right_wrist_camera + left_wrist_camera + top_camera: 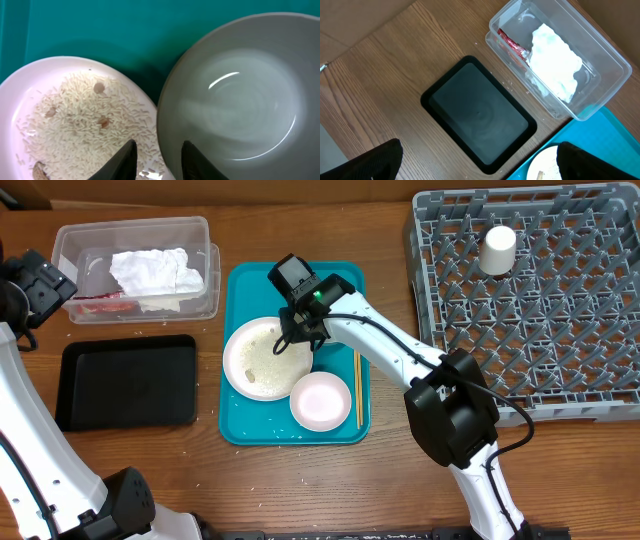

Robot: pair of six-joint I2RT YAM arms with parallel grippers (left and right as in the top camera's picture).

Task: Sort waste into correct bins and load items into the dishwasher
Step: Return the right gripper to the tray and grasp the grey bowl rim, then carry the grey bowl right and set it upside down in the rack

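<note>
grainy rice (85, 125) on round white plate (30, 80); glossy grey bowl (235, 100) beside.

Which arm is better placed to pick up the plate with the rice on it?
The right. Its jaws are open directly over the rim of the rice plate on the teal tray, beside the bowl. The left arm sits off by the clear tub, away from the tray.

place: robot lab bench, mock kitchen | evidence: wooden table (300, 480); grey dish rack (560, 330); teal tray (250, 290)
</note>
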